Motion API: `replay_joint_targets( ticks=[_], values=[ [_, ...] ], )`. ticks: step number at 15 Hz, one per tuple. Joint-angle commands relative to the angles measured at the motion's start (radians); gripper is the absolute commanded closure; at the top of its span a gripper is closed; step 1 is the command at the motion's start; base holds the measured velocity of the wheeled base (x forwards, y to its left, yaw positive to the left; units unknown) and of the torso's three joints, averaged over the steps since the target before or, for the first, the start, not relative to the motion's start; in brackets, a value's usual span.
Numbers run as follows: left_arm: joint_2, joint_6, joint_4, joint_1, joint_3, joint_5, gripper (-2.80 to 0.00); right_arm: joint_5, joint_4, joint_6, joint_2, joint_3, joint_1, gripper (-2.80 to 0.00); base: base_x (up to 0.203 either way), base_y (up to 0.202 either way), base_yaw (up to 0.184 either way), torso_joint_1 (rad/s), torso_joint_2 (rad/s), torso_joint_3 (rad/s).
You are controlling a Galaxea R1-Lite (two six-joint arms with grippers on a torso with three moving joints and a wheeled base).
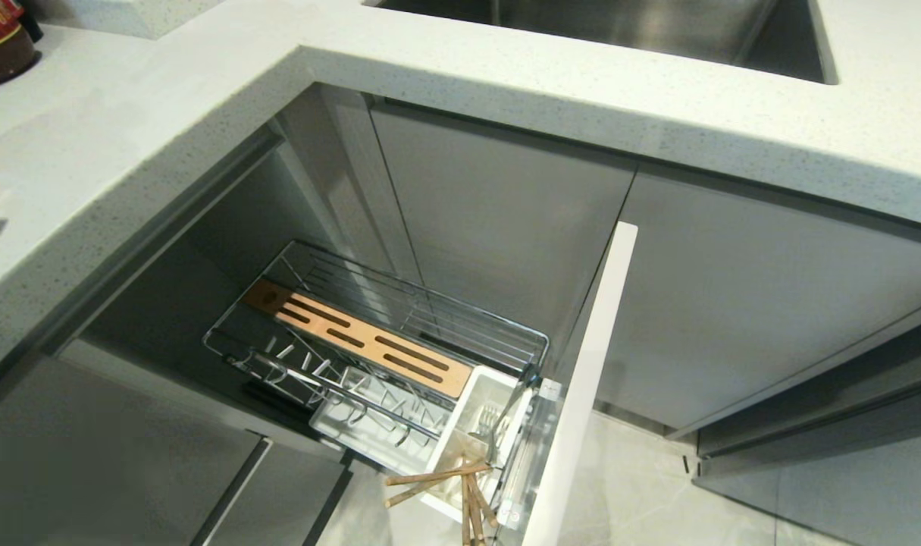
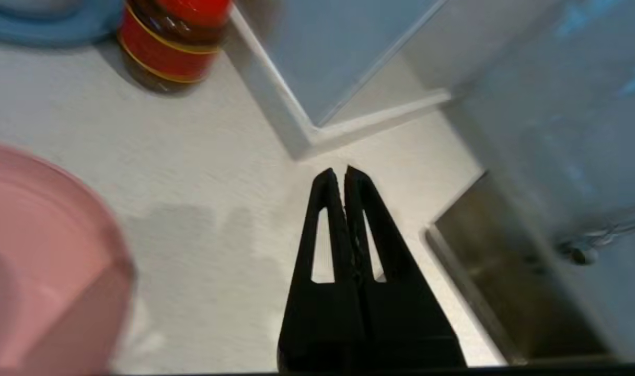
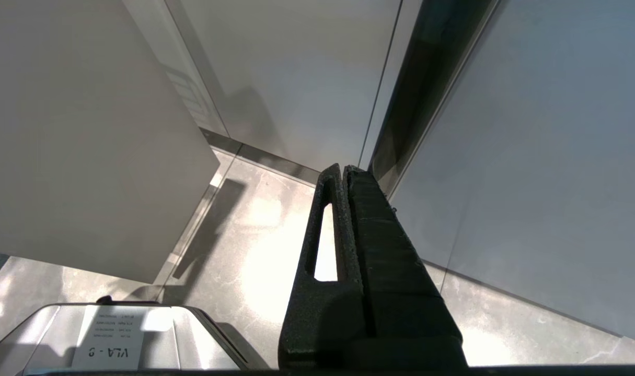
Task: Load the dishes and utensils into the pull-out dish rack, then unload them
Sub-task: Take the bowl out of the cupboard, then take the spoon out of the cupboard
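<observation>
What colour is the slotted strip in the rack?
Light tan wood with dark slots, clearest in the head view.

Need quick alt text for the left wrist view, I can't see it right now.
The left gripper, shut and empty, hangs over a white countertop. A pink plate is at one edge of the view, a red-labelled jar stands farther off, and a sink lies on the other side.

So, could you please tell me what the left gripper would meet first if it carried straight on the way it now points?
Probably the bare white countertop just ahead of the left gripper, whose jaws are shut and empty; beyond that, the raised white ledge. Depth is hard to judge.
</observation>
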State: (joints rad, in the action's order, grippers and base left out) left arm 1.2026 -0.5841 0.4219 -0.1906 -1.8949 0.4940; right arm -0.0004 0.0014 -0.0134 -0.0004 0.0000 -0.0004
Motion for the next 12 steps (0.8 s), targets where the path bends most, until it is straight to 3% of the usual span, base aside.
replay_joint_targets(
  ticks=[1,4,9,12],
  values=[
    [0.006,-0.017,0.001,-0.059,0.005,0.002,0.0,0.0,0.0,0.0,0.0,0.0,0.0,0.0,0.0,0.0,0.0,0.0,0.0,0.0],
    [0.036,-0.042,0.004,-0.143,0.033,-0.001,0.0,0.0,0.0,0.0,0.0,0.0,0.0,0.0,0.0,0.0,0.0,0.0,0.0,0.0],
    [0.075,-0.039,0.006,-0.446,0.16,0.003,0.0,-0.001,0.0,0.0,0.0,0.0,0.0,0.0,0.0,0.0,0.0,0.0,0.0,0.0],
    [0.151,-0.038,0.027,-0.54,0.233,0.006,0.0,0.0,0.0,0.0,0.0,0.0,0.0,0.0,0.0,0.0,0.0,0.0,0.0,0.0]
  ],
)
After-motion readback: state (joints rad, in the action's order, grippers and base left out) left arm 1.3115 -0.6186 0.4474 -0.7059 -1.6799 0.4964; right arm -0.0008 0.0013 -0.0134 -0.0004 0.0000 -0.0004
